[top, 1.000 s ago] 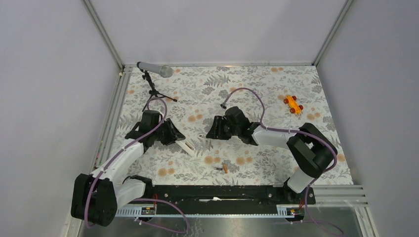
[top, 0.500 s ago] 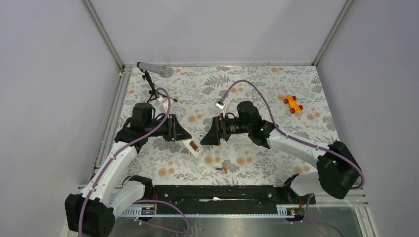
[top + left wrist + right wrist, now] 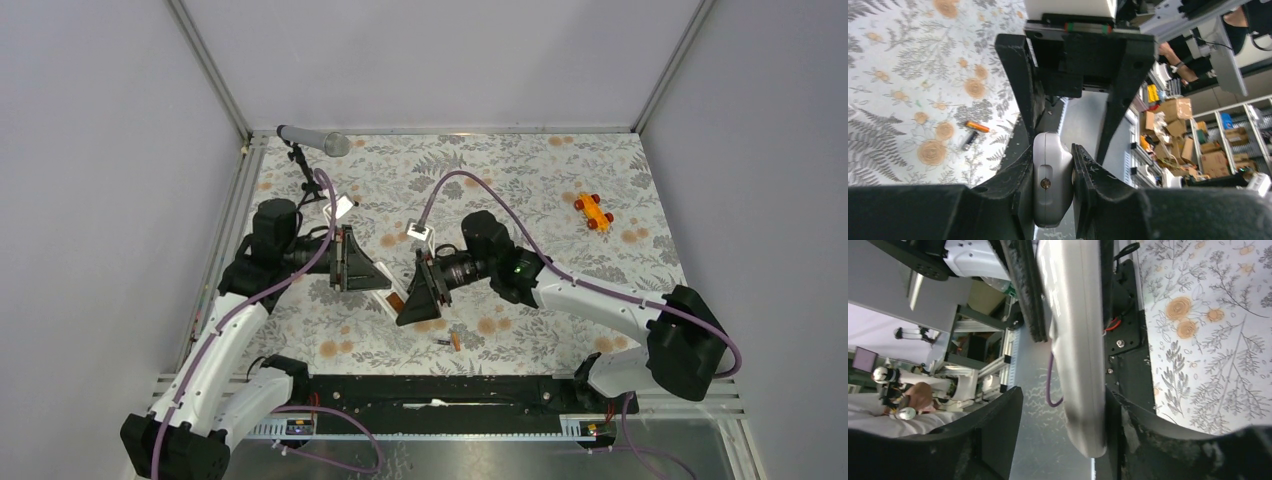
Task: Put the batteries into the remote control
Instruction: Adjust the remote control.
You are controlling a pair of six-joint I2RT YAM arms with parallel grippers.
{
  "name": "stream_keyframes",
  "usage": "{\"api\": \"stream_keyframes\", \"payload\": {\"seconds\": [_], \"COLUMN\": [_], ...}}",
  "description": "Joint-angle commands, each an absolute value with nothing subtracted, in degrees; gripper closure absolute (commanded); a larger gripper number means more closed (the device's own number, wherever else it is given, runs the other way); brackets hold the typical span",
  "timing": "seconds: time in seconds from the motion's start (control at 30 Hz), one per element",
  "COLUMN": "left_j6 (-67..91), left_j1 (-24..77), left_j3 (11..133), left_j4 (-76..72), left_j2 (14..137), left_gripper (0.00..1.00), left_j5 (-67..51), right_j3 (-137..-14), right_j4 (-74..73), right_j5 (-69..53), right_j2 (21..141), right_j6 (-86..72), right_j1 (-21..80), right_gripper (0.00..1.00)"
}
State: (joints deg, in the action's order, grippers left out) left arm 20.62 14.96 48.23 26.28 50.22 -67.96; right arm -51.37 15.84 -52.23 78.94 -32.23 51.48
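My left gripper [image 3: 372,283] is shut on one end of the white remote control [image 3: 388,298] and holds it above the floral table. In the left wrist view its end [image 3: 1050,182] is clamped between the fingers of the left gripper [image 3: 1052,165]. An orange-brown patch shows on the remote's upper face. My right gripper [image 3: 408,305] is open around the remote's free end. In the right wrist view the remote [image 3: 1078,340] lies against one finger of the right gripper [image 3: 1063,405], with a gap to the other. Two batteries [image 3: 449,341] lie on the table near the front; they also show in the left wrist view [image 3: 976,127].
A grey microphone on a black tripod [image 3: 312,142] stands at the back left. An orange toy car [image 3: 594,212] sits at the back right. A black rail [image 3: 450,390] runs along the near edge. Metal frame rails [image 3: 228,240] border the left side.
My left arm has raised and turned the remote toward the middle. My right gripper has moved left and toward the front and now brackets the remote's free end. The batteries have not moved.
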Motion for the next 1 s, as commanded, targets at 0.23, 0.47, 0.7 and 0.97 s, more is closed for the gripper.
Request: {"api": "stream_keyframes", "payload": {"seconds": [0.23,0.47,0.7,0.97], "left_j6": [26.98,51.71,66.74,66.45], "left_j1": [15.12,15.12,15.12,15.12], "left_j3": [50.23,39.68,30.65,31.76], "left_j4": [16.17,-9.58,-28.3,-28.91], "left_j2": [48.35,42.21,39.64,40.74], "left_gripper": [0.75,0.3,0.38,0.3], "left_j5": [-71.34,-58.45,-51.73,-49.21], "right_j3": [-53.33,-48.87,-49.87,-49.27], "right_j4": [27.67,38.73,42.71,43.51], "right_j5": [-52.8,-40.66,-43.45,-45.74], "right_j2": [80.33,77.08,80.06,80.4], "right_j6": [-40.16,-47.01,-52.31,-53.45], "right_j1": [51.94,51.9,51.94,51.94], "right_gripper": [0.86,0.94,0.94,0.94]}}
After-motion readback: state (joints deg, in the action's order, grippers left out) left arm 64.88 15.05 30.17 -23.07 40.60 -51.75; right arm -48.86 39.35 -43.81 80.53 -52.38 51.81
